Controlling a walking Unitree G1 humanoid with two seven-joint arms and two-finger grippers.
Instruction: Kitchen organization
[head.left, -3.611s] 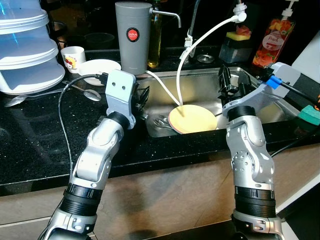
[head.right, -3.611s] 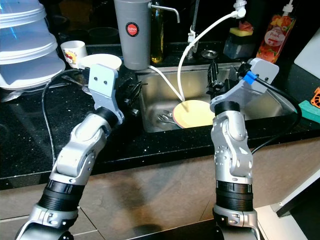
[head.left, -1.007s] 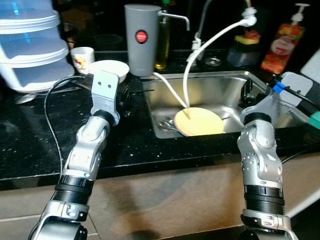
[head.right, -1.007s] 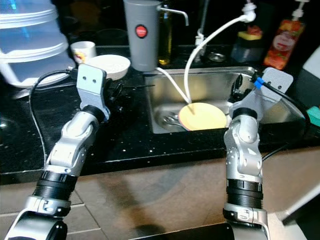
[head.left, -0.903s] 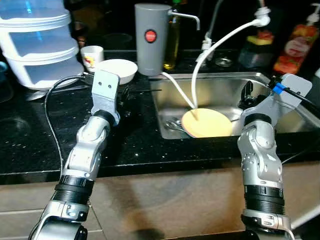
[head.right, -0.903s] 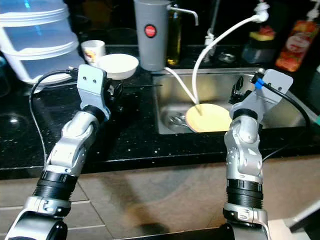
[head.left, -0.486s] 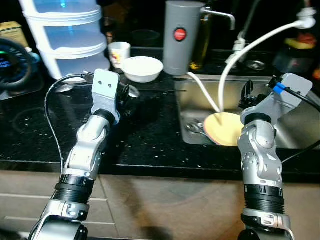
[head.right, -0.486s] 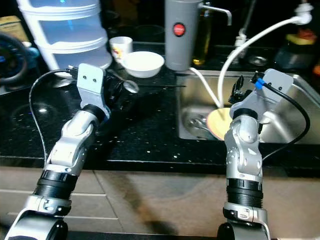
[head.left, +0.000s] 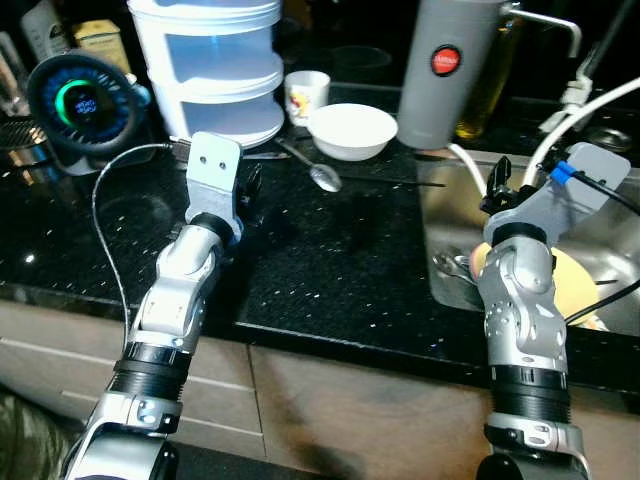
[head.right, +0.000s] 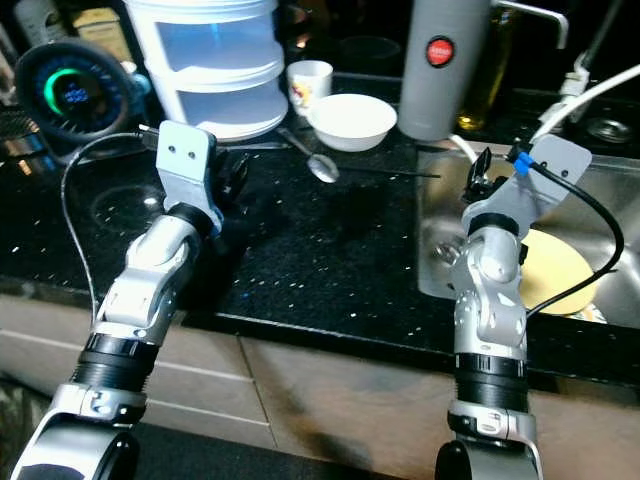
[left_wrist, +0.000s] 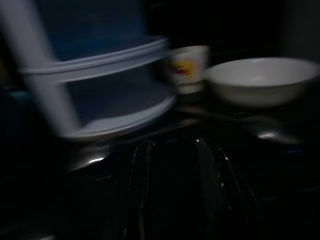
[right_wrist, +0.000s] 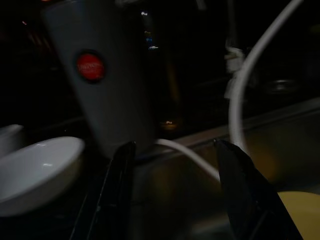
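My left gripper (left_wrist: 177, 170) hovers open and holding nothing over the black counter (head.left: 330, 250), short of a white bowl (head.left: 352, 130), a printed cup (head.left: 306, 95) and a metal spoon (head.left: 320, 175). Its fingers (head.left: 250, 188) point towards a stacked white container (head.left: 205, 60). At the sink's left rim my right gripper (right_wrist: 175, 165) is also open and holding nothing. It faces a grey canister (right_wrist: 107, 85) with a red badge. A yellow plate (head.left: 575, 280) lies in the steel sink (head.left: 440, 210), with cutlery (head.left: 452, 265) beside it.
A white hose (head.left: 560, 120) curves down into the sink. A round device with a glowing green dial (head.left: 78, 103) stands at the counter's far left. An oil bottle (head.left: 485, 80) stands behind the canister. The counter's front edge (head.left: 330, 335) runs above wooden cabinets.
The whole view has shifted: the sink and the stacked container have slid to the right and the dial has come into view on the left. Both arms have moved, grippers open.
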